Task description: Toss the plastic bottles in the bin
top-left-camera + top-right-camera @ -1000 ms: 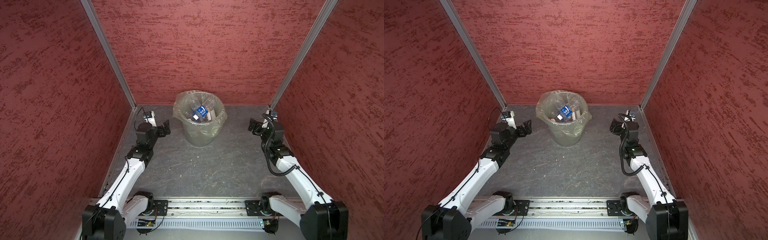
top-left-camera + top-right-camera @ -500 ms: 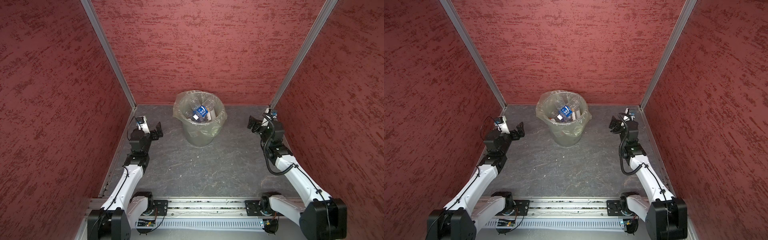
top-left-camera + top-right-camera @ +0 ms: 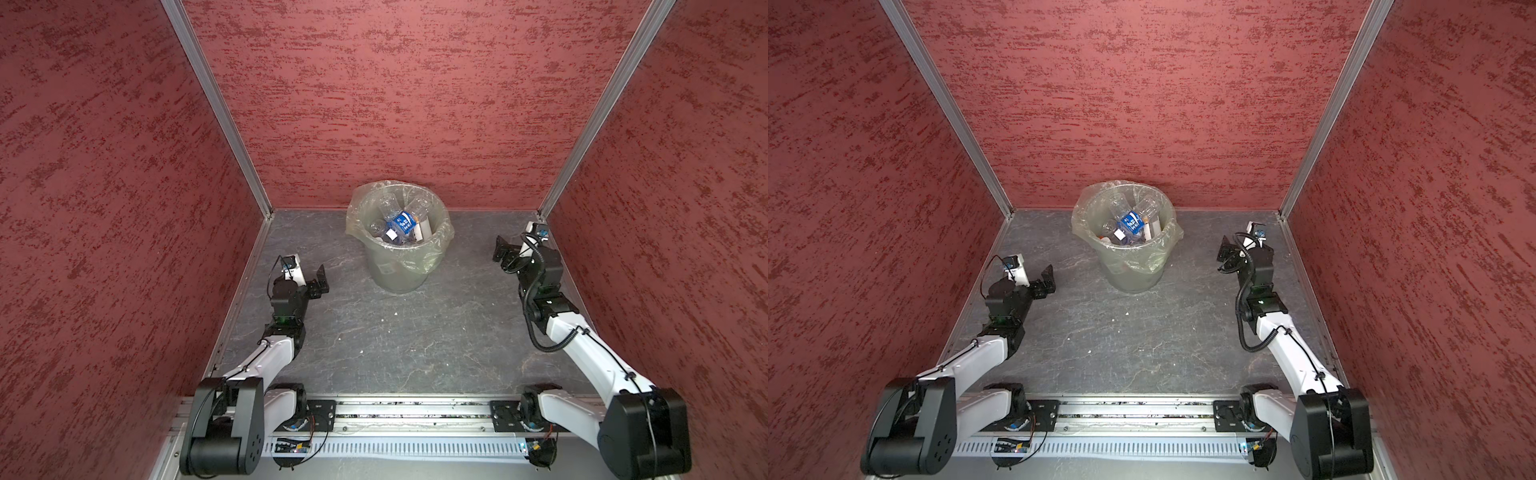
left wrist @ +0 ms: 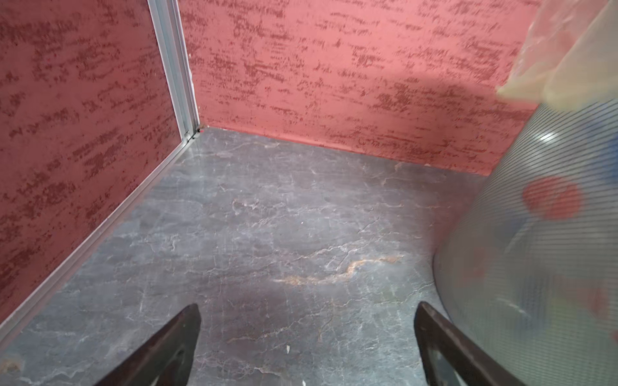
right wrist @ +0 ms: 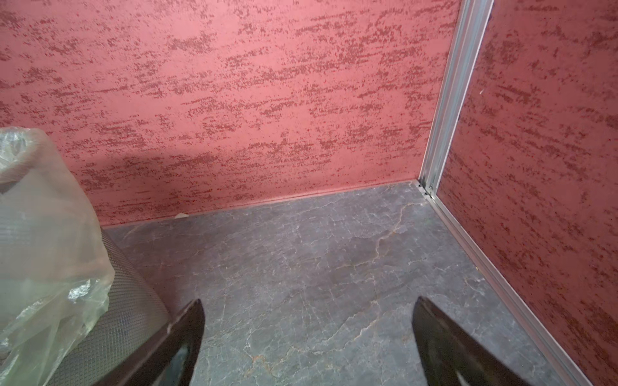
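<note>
- Red, bumpy walls (image 3: pixel 395 104) stand on three sides of a grey bench (image 3: pixel 395 340) that looks like stone.
- The bin (image 3: pixel 395 270) sits at the back of the bench, in the middle, close to the back wall. A thin see-through bag (image 3: pixel 441 243) is folded over its rim.
- The plastic bottles (image 3: pixel 400 222) lie in a heap down inside the bin. One has a blue label and some are clear. I can't count them.
- In both top views no bottle lies on the bench around the bin. A few tiny pale crumbs (image 3: pixel 395 313) lie in front of the bin, too small to tell what they are.
- The left fingers (image 3: pixel 318 279) sit low, near the left side of the bin but not touching it. They are spread wide. The left wrist view shows only bare bench between them, so they hold nothing.
- The right fingers (image 3: pixel 503 251) are further off, on the right side of the bin. They are spread wide too, and nothing is between them.
- In the left wrist view, red and blue blurs show through the wall of the bin. I think these are bottles inside.
- I think the job is done, or very nearly. Only the spot behind the bin is hidden. A bottle there would be the one thing left to pick up.
</note>
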Action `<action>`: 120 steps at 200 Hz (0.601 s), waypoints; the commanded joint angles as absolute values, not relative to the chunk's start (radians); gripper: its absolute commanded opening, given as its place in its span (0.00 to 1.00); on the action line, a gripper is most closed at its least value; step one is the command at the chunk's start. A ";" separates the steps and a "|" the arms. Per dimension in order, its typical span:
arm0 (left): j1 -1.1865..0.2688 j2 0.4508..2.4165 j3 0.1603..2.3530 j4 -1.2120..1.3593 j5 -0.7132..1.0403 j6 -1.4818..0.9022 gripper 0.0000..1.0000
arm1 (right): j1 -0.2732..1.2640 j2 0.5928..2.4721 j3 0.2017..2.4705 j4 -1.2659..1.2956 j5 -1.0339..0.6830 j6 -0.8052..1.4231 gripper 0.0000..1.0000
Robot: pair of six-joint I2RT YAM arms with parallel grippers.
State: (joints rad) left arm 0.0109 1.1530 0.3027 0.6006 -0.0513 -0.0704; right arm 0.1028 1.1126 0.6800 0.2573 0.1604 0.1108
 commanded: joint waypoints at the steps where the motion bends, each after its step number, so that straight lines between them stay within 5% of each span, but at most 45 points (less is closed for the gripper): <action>1: 0.019 1.198 0.281 0.729 -0.066 -0.052 1.00 | 0.100 1.090 0.635 0.355 0.141 0.065 0.96; 120: 0.096 1.411 0.299 0.936 0.164 -0.025 1.00 | 0.097 1.080 0.545 0.470 0.197 0.000 0.96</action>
State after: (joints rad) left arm 0.0856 1.3918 0.2756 0.8852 0.0734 -0.0498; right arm 0.1028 1.0985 0.5617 0.4122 0.1699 0.0219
